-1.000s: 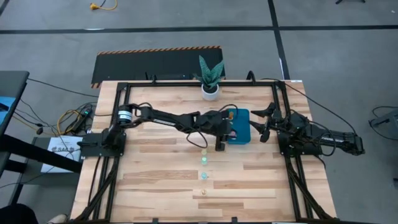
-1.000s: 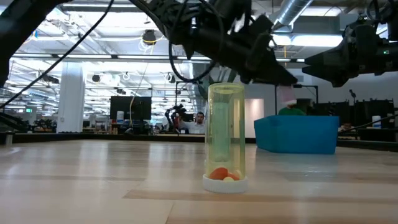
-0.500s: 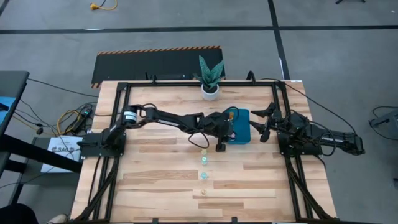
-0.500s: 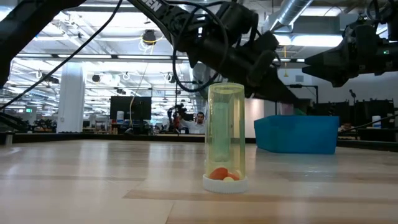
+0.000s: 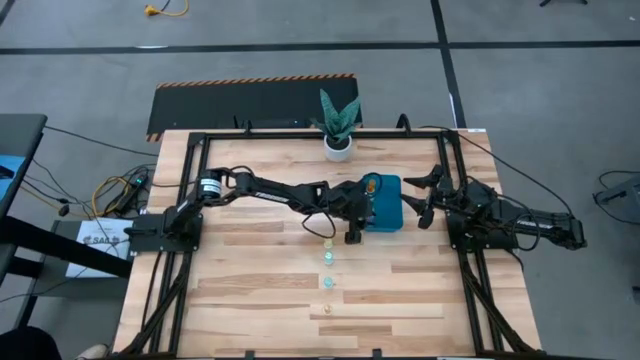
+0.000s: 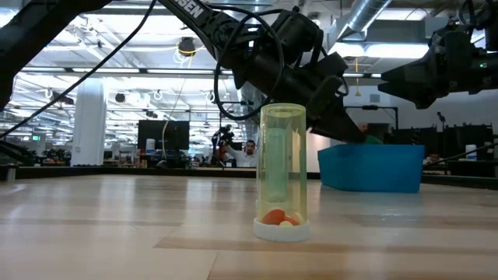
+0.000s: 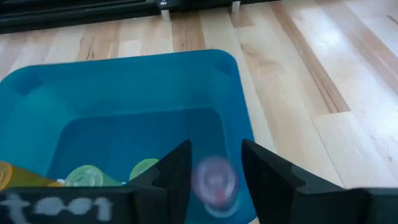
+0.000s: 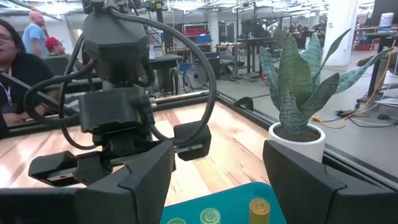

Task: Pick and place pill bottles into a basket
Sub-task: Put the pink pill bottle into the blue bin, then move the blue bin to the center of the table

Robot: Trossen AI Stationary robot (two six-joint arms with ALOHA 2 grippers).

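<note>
left gripper (image 7: 214,180) over basket (image 7: 124,99), centre of high view: fingers slightly apart, blurred pink bottle (image 7: 214,179) between, contact unclear | right gripper (image 8: 214,180) beside basket, fingers wide, empty | low view: clear-yellow bottle (image 6: 282,173) upright on table (image 6: 117,225)

Grey concrete floor (image 5: 90,60) ran around the wooden table (image 5: 260,300), black floor lines crossing it. Behind was an open workshop hall: ceiling lights (image 6: 185,47), white column (image 6: 89,117), ducting (image 6: 366,15) overhead.
</note>
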